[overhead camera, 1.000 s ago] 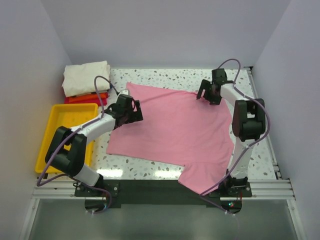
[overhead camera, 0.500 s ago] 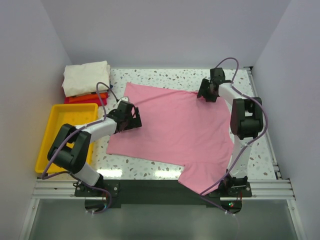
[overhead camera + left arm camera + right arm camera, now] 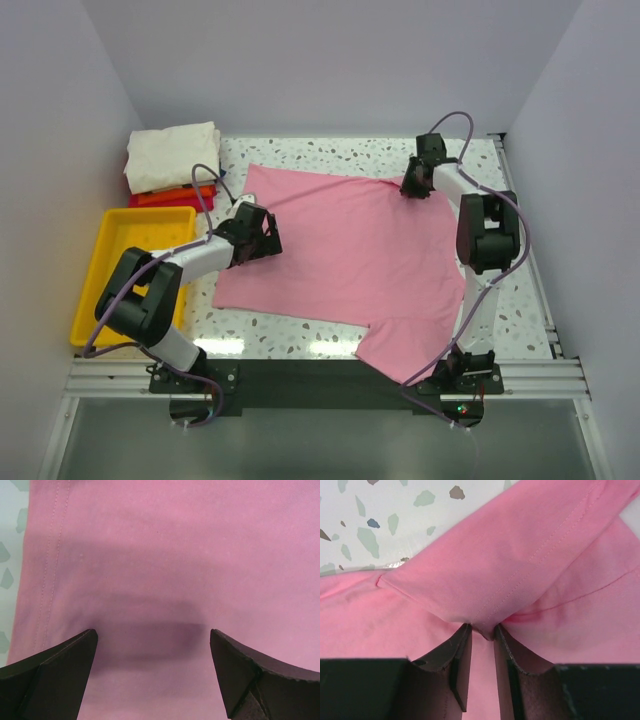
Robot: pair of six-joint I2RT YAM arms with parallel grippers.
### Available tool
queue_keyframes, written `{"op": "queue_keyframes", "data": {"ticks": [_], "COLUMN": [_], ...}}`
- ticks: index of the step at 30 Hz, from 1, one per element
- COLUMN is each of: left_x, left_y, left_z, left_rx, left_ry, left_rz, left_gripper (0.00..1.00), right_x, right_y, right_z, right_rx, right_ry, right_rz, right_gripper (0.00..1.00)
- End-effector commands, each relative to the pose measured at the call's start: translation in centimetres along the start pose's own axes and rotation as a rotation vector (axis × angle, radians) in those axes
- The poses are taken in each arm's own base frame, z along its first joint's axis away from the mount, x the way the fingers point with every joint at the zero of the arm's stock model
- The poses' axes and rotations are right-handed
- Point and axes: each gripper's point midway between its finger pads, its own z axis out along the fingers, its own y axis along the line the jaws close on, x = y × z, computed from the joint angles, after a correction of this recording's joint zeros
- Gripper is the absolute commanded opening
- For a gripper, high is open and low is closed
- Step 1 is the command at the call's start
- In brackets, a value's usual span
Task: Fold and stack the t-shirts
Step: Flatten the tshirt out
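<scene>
A light pink t-shirt point(image 3: 340, 250) lies spread flat across the speckled table, one sleeve hanging over the near edge. My left gripper point(image 3: 268, 238) hovers open just above the shirt's left side; in the left wrist view the fingers point(image 3: 60, 665) stand wide apart over smooth pink cloth point(image 3: 175, 555) beside a stitched hem. My right gripper point(image 3: 412, 187) is at the shirt's far right corner. In the right wrist view it point(image 3: 483, 630) is shut on a bunched fold of the pink cloth point(image 3: 520, 555).
At the back left corner is a stack of folded shirts: cream-white point(image 3: 172, 155) on top, orange point(image 3: 175, 195) and red point(image 3: 185, 204) beneath. A yellow tray point(image 3: 120, 260) sits at the left, under the left arm. Walls close in on three sides.
The right gripper has moved a little back onto the shirt's far corner and closed on the cloth. The left gripper has dropped slightly nearer the shirt, still open.
</scene>
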Motion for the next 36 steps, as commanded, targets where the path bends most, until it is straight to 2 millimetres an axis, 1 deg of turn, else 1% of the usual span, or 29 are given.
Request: {"op": "queue_keyframes", "data": {"ticks": [1, 4, 6, 10, 11, 14, 16, 18, 19, 20, 22, 24, 26, 32, 33, 34, 35, 36], "left_x": [0.7, 0.8, 0.9, 1.0, 1.0, 1.1, 1.1, 1.2, 1.2, 1.2, 1.1, 1.2, 1.2, 1.2, 1.2, 1.2, 1.3, 1.3], "left_y": [1.4, 1.4, 1.4, 1.6, 1.6, 1.7, 1.7, 1.7, 1.7, 1.7, 1.7, 1.7, 1.7, 1.6, 1.6, 1.6, 1.5, 1.5], "left_z": [0.2, 0.2, 0.3, 0.3, 0.3, 0.4, 0.4, 0.5, 0.5, 0.5, 0.5, 0.5, 0.5, 0.6, 0.6, 0.6, 0.7, 0.7], "left_rx": [-0.058, -0.058, -0.059, -0.065, -0.065, -0.069, -0.07, -0.071, -0.071, -0.072, -0.07, -0.07, -0.068, -0.065, -0.066, -0.066, -0.064, -0.064], "left_ry": [0.013, 0.017, 0.018, 0.021, 0.023, 0.026, 0.025, 0.028, 0.026, 0.027, 0.025, 0.027, 0.027, 0.032, 0.033, 0.033, 0.035, 0.036], "left_rz": [0.002, 0.003, 0.005, 0.01, 0.01, 0.013, 0.016, 0.017, 0.018, 0.02, 0.019, 0.018, 0.022, 0.023, 0.023, 0.023, 0.025, 0.027], "left_gripper": [1.0, 1.0, 1.0, 1.0, 1.0, 1.0, 1.0, 1.0, 1.0, 1.0, 1.0, 1.0, 1.0, 1.0, 1.0, 1.0, 1.0, 1.0], "right_x": [-3.4, -4.0, -3.9, -4.4, -4.2, -4.4, -4.6, -4.7, -5.4, -5.0, -5.8, -5.9, -6.7, -8.2, -7.8, -8.5, -8.5, -8.8], "right_y": [0.5, 0.6, 0.3, 0.2, 0.0, -0.2, 0.0, 0.2, 0.5, 0.6, 0.9, 0.8, 1.1, 3.5, 3.6, 4.2, 4.6, 5.0], "right_z": [-1.2, -1.4, -1.4, -2.1, -2.2, -2.5, -2.4, -2.1, -2.1, -1.3, -1.1, -0.7, -0.6, 0.2, 1.1, 1.0, 1.2, 1.8], "right_rx": [0.019, 0.023, 0.038, 0.055, 0.065, 0.081, 0.073, 0.067, 0.055, 0.046, 0.048, 0.059, 0.045, -0.032, -0.031, -0.044, -0.045, -0.051], "right_ry": [-0.104, -0.119, -0.106, -0.105, -0.094, -0.097, -0.098, -0.095, -0.106, -0.088, -0.103, -0.104, -0.137, -0.189, -0.178, -0.196, -0.196, -0.199], "right_rz": [-0.01, -0.013, -0.016, -0.022, -0.029, -0.043, -0.051, -0.064, -0.065, -0.083, -0.094, -0.113, -0.131, -0.213, -0.227, -0.239, -0.264, -0.274], "right_gripper": [0.27, 0.22, 0.21, 0.2, 0.2, 0.2, 0.15, 0.0, 0.0, 0.0, 0.0, 0.0, 0.0, 0.0, 0.0, 0.0, 0.0, 0.0]}}
